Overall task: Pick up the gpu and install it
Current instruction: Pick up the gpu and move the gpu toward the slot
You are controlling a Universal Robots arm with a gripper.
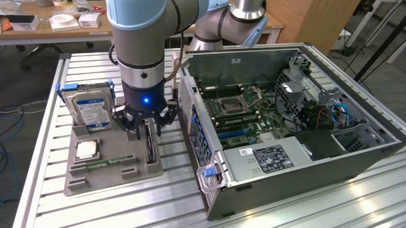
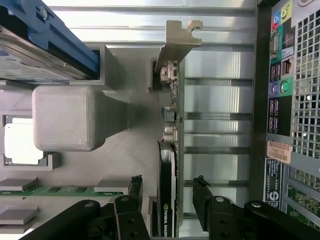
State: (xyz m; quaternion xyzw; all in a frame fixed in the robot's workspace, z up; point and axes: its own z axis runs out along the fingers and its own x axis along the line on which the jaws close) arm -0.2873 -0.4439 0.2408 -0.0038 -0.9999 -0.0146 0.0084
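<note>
gpu (image 1: 150,148): upright on edge in grey holder (image 1: 104,179) slot; jaws apart, one either side, seemingly not yet touching. Handling: centre on board, close evenly, keep card upright.

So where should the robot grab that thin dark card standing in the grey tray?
Pinch the thin dark circuit card across its two flat faces near the top edge, coming straight down. It stands on edge in the grey tray, so its top is free.

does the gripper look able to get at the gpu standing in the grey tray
Probably yes: the gripper hangs open over the gpu, one finger on either side of the upright card, and nothing sits between them and the card.
</note>
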